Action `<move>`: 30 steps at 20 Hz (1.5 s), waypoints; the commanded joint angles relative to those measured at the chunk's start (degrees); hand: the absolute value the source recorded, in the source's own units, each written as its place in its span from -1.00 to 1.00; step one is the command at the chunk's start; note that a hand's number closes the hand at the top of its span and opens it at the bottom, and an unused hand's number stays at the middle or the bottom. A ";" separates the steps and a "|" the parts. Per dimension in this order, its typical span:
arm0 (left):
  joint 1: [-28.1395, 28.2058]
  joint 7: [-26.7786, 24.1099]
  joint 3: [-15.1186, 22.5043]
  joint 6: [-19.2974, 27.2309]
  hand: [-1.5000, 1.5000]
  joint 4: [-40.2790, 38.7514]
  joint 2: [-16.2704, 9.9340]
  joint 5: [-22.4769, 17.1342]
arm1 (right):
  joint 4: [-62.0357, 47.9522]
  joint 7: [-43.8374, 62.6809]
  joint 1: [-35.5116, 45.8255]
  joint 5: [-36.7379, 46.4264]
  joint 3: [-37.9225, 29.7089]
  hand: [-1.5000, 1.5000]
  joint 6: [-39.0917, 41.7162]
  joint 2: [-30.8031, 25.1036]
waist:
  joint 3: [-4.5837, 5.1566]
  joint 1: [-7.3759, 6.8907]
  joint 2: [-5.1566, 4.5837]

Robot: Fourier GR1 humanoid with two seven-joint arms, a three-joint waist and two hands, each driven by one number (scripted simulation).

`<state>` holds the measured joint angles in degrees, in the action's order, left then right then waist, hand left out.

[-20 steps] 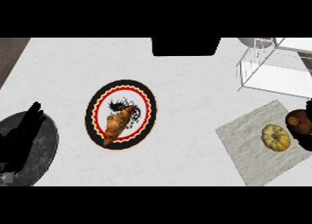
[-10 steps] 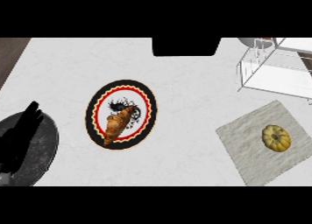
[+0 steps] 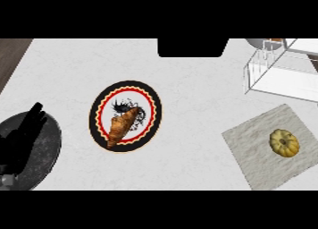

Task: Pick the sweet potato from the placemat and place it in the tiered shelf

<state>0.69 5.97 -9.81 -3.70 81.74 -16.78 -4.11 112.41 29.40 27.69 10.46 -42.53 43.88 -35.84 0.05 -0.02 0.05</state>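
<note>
Left hand [image 3: 20, 138] rests open, well apart from sweet potato [image 3: 121, 127].

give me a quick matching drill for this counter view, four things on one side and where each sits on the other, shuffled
Things:
1. croissant
2. small yellow pumpkin
3. tiered shelf
4. left hand

Places:
A. upper right corner of the counter
B. on the grey square mat at the right
C. lower left edge, fingers up, resting
D. on the round black, red and yellow placemat near the middle

Pairs: 1-D, 2-B, 3-A, 4-C
</note>
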 commanded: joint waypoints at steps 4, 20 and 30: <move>-3.17 -2.06 -1.14 -0.98 0.00 -4.92 -0.54 0.78 | -10.91 -3.39 5.78 7.41 6.73 1.00 -4.73 -9.54 | -0.02 -0.37 -0.19; -0.40 1.00 -2.43 -3.79 0.00 1.20 -1.19 -0.77 | -38.19 -16.34 15.35 24.27 22.57 1.00 -25.36 -11.69 | -0.05 -1.52 -0.39; 1.94 -0.57 -1.91 -3.58 0.00 2.38 0.77 0.40 | -63.29 -26.26 24.25 25.57 22.03 1.00 -30.23 -13.85 | -0.07 -1.55 -0.37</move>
<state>0.10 6.67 -11.30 -6.14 82.81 -15.93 -3.29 57.70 6.85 49.63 34.68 -20.84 16.13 -49.31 0.00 -1.28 -0.31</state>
